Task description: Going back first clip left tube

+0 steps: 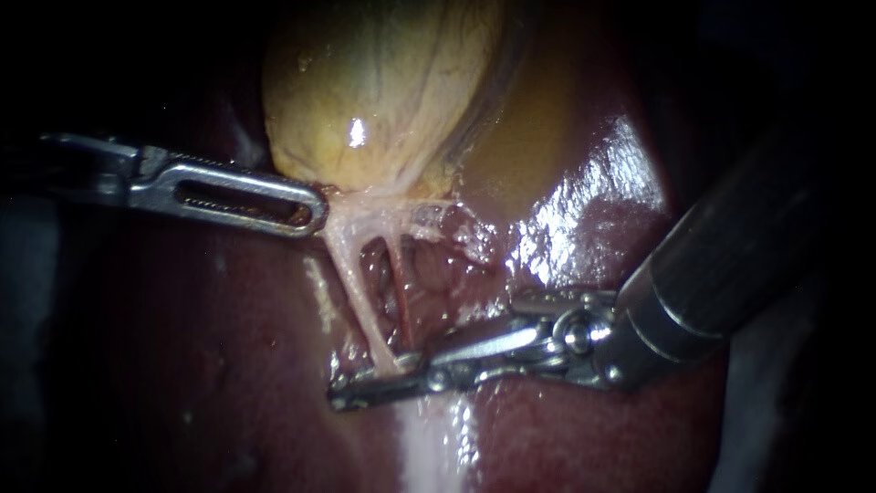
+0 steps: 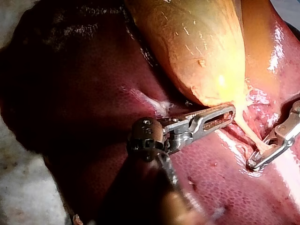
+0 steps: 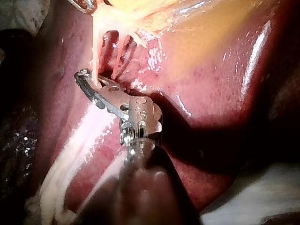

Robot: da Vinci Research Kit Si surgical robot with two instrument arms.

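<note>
Liver [image 1: 593, 429]: backdrop.
Left instrument's claw [image 1: 315, 208]: gripping gallbladder [image 1: 365, 82] neck.
Right instrument's claw [image 1: 374, 382]: clamped on left tube [image 1: 355, 283], which lies crosswise.

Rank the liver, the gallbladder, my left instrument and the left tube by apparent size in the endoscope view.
Largest to smallest:
1. liver
2. gallbladder
3. left instrument
4. left tube
The instrument may lie nearer the camera, so its place above the tube is less sure.

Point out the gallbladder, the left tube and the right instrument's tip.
gallbladder [image 1: 383, 91], endoscope view, middle of its yellow body.
left tube [image 1: 359, 292], endoscope view, midway along the pale strand.
right instrument [image 1: 370, 383], endoscope view, its tip at the tube.
</note>
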